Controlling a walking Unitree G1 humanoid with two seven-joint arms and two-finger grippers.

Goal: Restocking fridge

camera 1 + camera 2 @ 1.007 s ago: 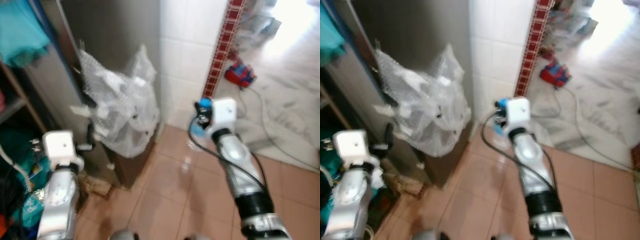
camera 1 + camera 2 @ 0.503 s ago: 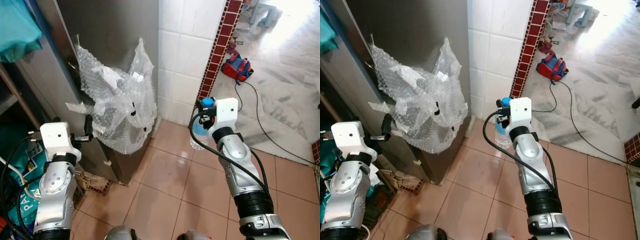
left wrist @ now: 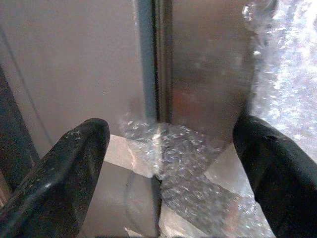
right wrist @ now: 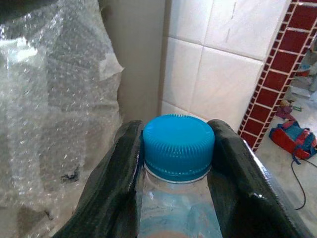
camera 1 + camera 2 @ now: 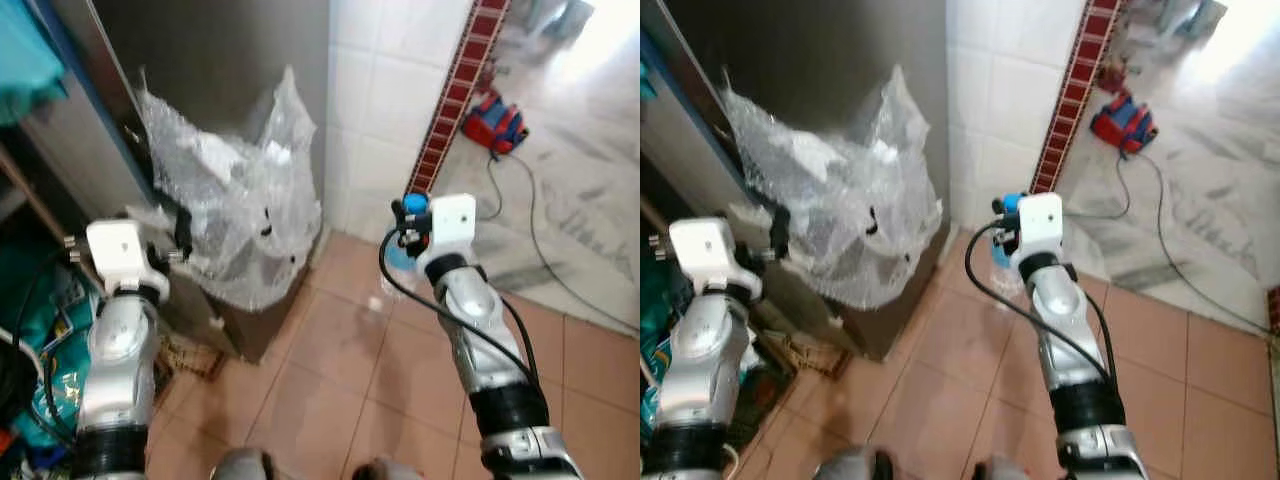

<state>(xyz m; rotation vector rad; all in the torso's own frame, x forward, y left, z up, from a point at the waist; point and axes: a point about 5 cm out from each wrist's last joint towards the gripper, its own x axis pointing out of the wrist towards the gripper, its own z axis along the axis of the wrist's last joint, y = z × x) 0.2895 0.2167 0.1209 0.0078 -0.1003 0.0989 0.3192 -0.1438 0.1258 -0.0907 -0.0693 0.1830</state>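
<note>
My right gripper (image 4: 178, 148) is shut on a clear water bottle (image 5: 400, 262) with a blue cap (image 4: 178, 146), held by the neck above the tiled floor. The grey fridge (image 5: 215, 90) stands at the left, its side wrapped in bubble wrap (image 5: 235, 205). Close to the fridge's edge my left gripper (image 5: 183, 228) is raised; its fingers (image 3: 81, 168) stand wide open on either side of the door seam (image 3: 158, 74), nothing between them.
A white tiled wall (image 5: 385, 110) with a red brick strip (image 5: 455, 95) meets the fridge. A red and blue bag (image 5: 497, 118) with a black cable (image 5: 535, 230) lies on the marble floor beyond. Shelves with teal items (image 5: 30, 290) sit at the far left.
The camera has shifted and blurred a little. My left gripper has risen closer to the fridge's edge. The right gripper still holds the bottle in much the same place.
</note>
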